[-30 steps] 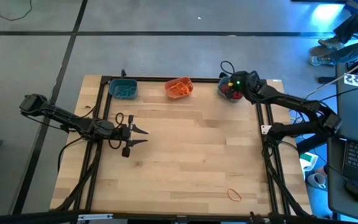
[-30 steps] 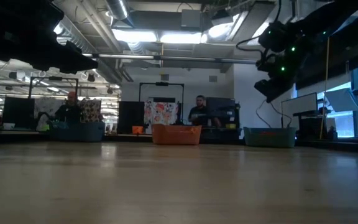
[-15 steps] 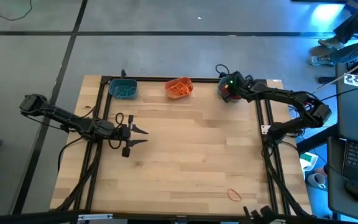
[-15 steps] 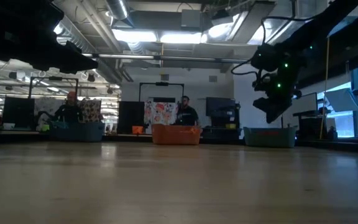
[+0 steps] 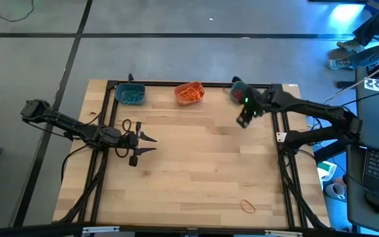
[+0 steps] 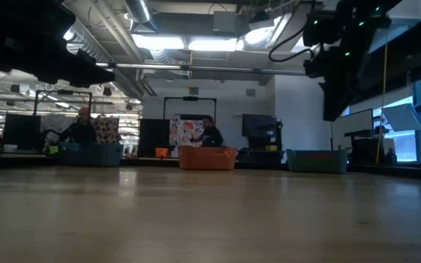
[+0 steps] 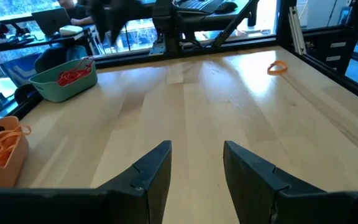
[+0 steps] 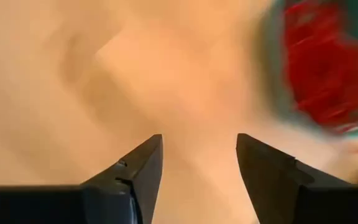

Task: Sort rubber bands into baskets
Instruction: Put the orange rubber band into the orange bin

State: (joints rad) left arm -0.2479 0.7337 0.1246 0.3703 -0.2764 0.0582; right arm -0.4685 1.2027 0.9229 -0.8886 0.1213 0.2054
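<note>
Three baskets stand along the far edge: a teal one (image 5: 130,94) on the left, an orange one (image 5: 189,93) holding orange rubber bands, and a teal one (image 5: 237,87) with red rubber bands (image 8: 319,68), partly under my right arm. One orange rubber band (image 5: 248,206) lies flat near the front right edge, also seen in the left wrist view (image 7: 277,67). My right gripper (image 5: 243,120) hangs open above bare wood, just on the near side of the red-filled basket, nothing between its fingers (image 8: 197,168). My left gripper (image 5: 147,143) waits open at the table's left, empty (image 7: 194,168).
Black frame rails (image 5: 110,118) run along the table's left, far and right sides. Black cables (image 5: 127,126) loop beside the left gripper. The wide middle of the wooden table (image 5: 196,158) is bare. People show in the room beyond the far edge (image 6: 209,134).
My right gripper has left its place over the far right teal basket and swung toward the table's near edge, staying about level as it went; it now hangs over bare wood beside that basket.
</note>
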